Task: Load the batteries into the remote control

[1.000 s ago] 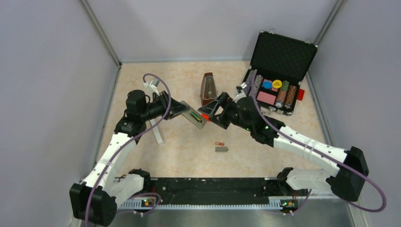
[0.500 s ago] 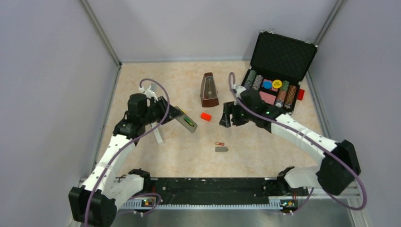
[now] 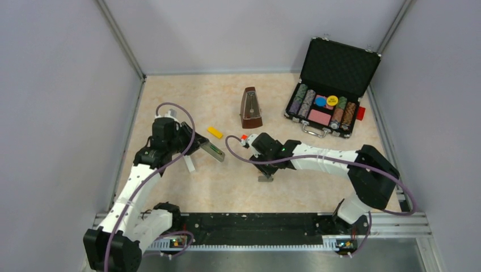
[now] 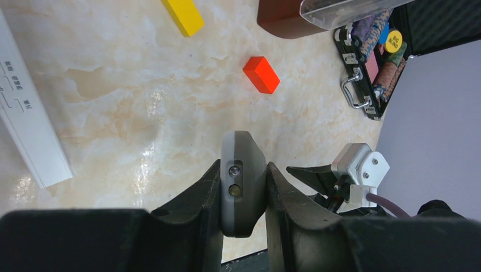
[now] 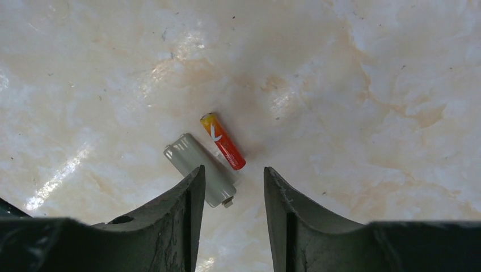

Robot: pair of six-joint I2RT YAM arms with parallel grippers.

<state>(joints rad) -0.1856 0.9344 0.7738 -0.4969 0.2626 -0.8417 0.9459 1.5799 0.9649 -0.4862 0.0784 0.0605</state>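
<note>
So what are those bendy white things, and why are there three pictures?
They are two robot arms bolted to a table. The big picture looks down from above. The other two come from little cameras on each arm's wrist, so you see black fingers at the bottom.

The left gripper is squeezing the grey remote control. The right gripper hangs open over a small red-orange battery, which lies beside the remote's grey cover.

Also on the table are a yellow block, a red-orange block, a white bar, a brown metronome and an open case of poker chips.
</note>
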